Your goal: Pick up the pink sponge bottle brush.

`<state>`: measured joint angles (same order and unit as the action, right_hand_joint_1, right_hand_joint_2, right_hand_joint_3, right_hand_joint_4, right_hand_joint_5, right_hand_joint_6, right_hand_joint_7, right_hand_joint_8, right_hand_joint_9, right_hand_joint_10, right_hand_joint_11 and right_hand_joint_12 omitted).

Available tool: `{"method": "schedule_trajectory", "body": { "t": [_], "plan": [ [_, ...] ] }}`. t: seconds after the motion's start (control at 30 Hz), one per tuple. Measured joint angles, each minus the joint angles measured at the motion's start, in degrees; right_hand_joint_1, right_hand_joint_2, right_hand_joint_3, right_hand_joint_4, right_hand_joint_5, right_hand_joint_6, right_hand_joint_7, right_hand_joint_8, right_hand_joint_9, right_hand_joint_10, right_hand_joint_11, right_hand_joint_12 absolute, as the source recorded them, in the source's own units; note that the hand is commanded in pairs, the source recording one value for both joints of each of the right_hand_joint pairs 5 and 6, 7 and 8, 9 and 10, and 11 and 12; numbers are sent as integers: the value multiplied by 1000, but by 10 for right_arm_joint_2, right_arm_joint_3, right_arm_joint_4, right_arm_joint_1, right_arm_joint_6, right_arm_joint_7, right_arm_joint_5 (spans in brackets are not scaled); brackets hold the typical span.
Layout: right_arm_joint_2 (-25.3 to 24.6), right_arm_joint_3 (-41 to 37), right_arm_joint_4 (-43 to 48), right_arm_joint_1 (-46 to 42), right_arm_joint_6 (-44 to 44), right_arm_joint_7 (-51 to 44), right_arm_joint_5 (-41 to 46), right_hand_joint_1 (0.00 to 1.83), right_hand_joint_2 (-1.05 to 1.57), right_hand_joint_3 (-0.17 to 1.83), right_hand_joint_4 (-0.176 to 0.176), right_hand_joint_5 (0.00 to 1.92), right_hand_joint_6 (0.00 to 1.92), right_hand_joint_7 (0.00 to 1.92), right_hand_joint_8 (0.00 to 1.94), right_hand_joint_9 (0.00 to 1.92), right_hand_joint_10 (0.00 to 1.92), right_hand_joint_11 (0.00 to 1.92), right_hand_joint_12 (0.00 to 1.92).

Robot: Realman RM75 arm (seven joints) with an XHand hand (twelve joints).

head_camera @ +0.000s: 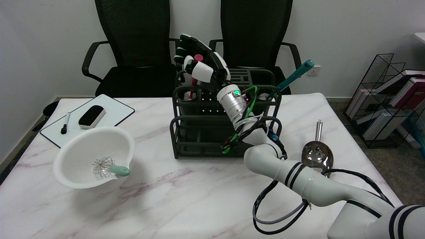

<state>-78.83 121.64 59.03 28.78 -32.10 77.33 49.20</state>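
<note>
The right hand (199,63) has its fingers (202,71) open around the pink sponge bottle brush (198,58) — handle upright, its lower end in the dark rack's (196,132) back-left cup — so lifting means straight up.

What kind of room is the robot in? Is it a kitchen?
Probably an office or lab, not a kitchen. Two black office chairs stand behind the marble-look table, a small whiteboard with a marker lies on it, and a wire rack of books sits by the wall. The kitchen tools look like props.
</note>
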Motion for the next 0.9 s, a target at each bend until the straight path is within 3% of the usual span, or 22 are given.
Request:
{"method": "schedule_trajectory", "body": {
  "t": [0.27,0.73,0.77,0.83,0.87,0.9],
  "plan": [
    [-2,1,0,2,-1,-2,0,1235,693,1454,0,754,754,442,442,509,509,661,661],
    [-3,1,3,17,-4,-3,-2,1234,650,1459,0,803,803,478,478,557,557,687,687],
    [-3,1,3,18,-4,-3,-2,1227,659,1424,0,841,841,555,555,593,593,703,703],
    [-2,1,3,22,-3,-3,-2,1198,711,1288,0,963,963,901,901,701,701,759,759],
    [-2,1,4,24,-2,-3,-2,1171,737,1210,0,1081,1081,1145,1145,856,856,855,855],
    [-2,1,4,26,-1,-3,-2,1160,740,1195,0,1116,1116,1194,1194,919,919,894,894]
  ]
}}
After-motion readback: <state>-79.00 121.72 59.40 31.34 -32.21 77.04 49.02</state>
